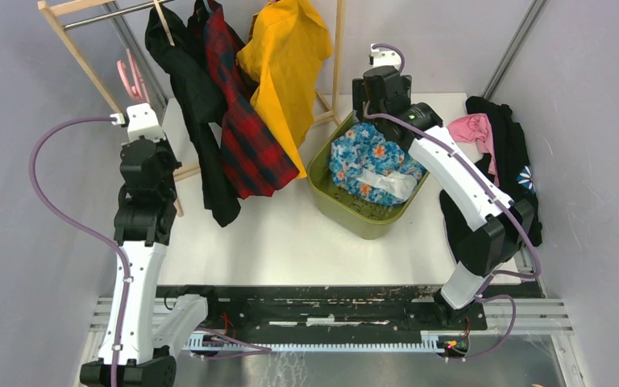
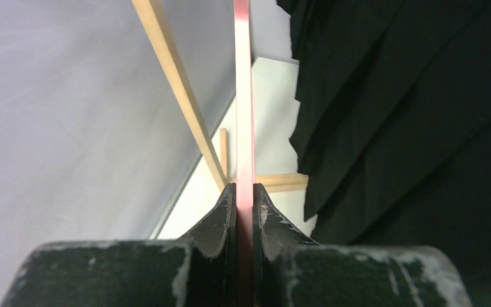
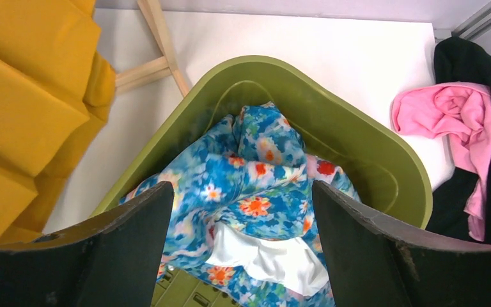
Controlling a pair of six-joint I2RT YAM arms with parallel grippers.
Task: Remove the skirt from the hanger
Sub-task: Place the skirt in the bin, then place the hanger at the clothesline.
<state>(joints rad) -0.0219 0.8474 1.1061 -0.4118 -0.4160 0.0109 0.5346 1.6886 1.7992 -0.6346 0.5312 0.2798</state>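
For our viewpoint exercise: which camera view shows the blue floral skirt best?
Right wrist: the skirt lies close up in the green bin. Top external shows it smaller, partly behind the right arm. Left wrist: none.

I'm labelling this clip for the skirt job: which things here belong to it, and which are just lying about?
Belong: pink hanger, clamped in the left gripper; floral skirt, in the green bin under the open right gripper.
Lying about: yellow garment, plaid garment, black garment, wooden rack, pink cloth, black pile.
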